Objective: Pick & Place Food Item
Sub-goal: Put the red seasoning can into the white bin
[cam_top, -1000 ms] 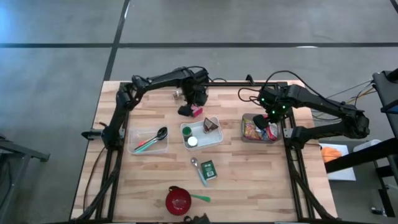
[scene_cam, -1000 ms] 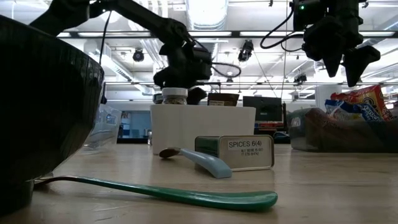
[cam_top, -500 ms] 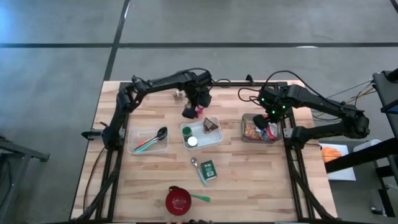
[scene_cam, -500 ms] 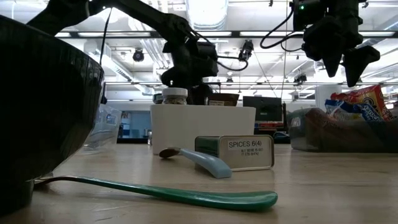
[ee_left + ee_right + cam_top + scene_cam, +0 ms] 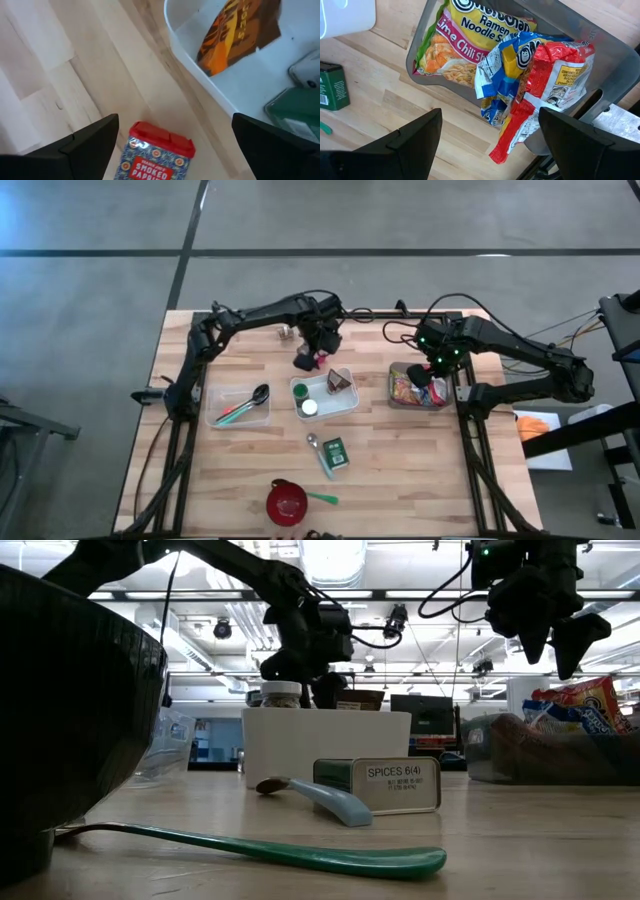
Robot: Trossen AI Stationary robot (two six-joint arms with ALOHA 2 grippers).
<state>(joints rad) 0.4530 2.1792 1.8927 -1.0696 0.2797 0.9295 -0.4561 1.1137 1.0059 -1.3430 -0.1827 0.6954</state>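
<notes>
Left end effector hangs over the far middle of the worktop with its fingers spread wide and nothing between them. Directly below it, lying flat on the wood, is a red smoked paprika tin, just beside the white tray and apart from its rim. That tray holds a brown-and-orange packet tilted against its wall, a green-lidded jar and a white-capped one. A small jar stands near the far edge, behind the left arm.

Right end effector hovers over the grey bin at the worktop's right side, its fingers also wide apart and gripping nothing. In the bin lie a ramen noodle pack and two crumpled snack bags, one red and one blue and yellow; whether more lies beneath them is hard to make out.

Elsewhere, a clear tray on the left holds a black spoon and what look like coloured utensils. A green spice tin lies near the middle beside a pale blue spoon, and a red bowl sits at the near edge with a green spoon next to it.
</notes>
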